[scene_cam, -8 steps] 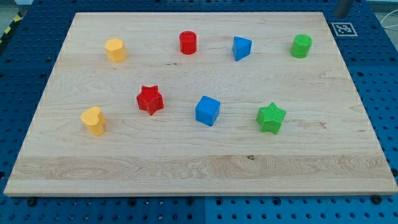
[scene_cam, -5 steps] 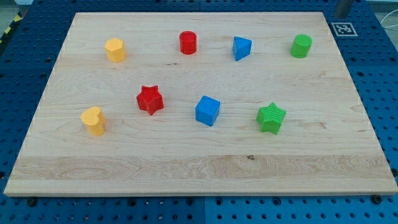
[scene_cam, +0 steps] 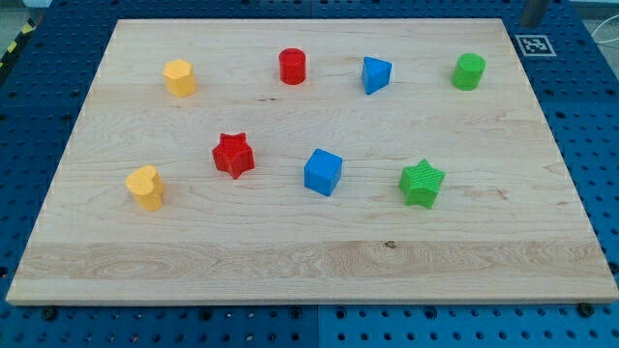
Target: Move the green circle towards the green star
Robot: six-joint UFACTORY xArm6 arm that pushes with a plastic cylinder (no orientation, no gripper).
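Note:
The green circle (scene_cam: 469, 72), a short cylinder, stands near the board's top right corner. The green star (scene_cam: 422, 183) lies below it and a little to the left, right of the board's middle. A grey rod end shows at the view's top edge, just past the board's top right corner; my tip (scene_cam: 529, 22) is there, above and to the right of the green circle and well apart from it.
On the wooden board (scene_cam: 309, 261) are also a blue triangular block (scene_cam: 376, 74), a red cylinder (scene_cam: 292, 66), a yellow hexagon (scene_cam: 179, 77), a red star (scene_cam: 233, 155), a blue cube (scene_cam: 322, 172) and a yellow heart-like block (scene_cam: 145, 188). A marker tag (scene_cam: 534, 44) sits at the top right.

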